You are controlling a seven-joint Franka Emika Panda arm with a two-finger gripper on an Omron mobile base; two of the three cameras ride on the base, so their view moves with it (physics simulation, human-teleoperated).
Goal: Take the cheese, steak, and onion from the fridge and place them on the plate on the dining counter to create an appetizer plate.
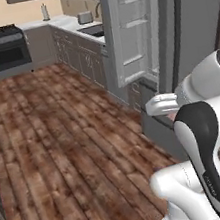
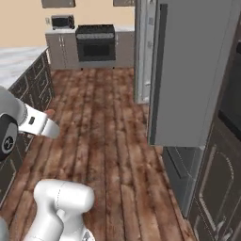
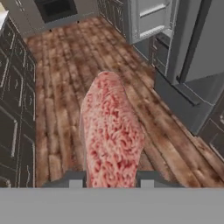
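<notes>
Wooden floorboards (image 1: 61, 140) run reddish-brown across the whole kitchen, with a black oven (image 1: 3, 49) at upper left and the grey fridge (image 1: 139, 31) standing open at upper right. Low in the hand view, the gripper (image 3: 111, 178) clamps the pink steak (image 3: 111, 131).

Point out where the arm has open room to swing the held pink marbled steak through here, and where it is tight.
Open: the wide brown wood floor between the grey base cabinets and the dark drawer fronts. Tight: beside the tall grey steel fridge, whose open door juts over the floor. The gripper is shut on the pink marbled steak.
</notes>
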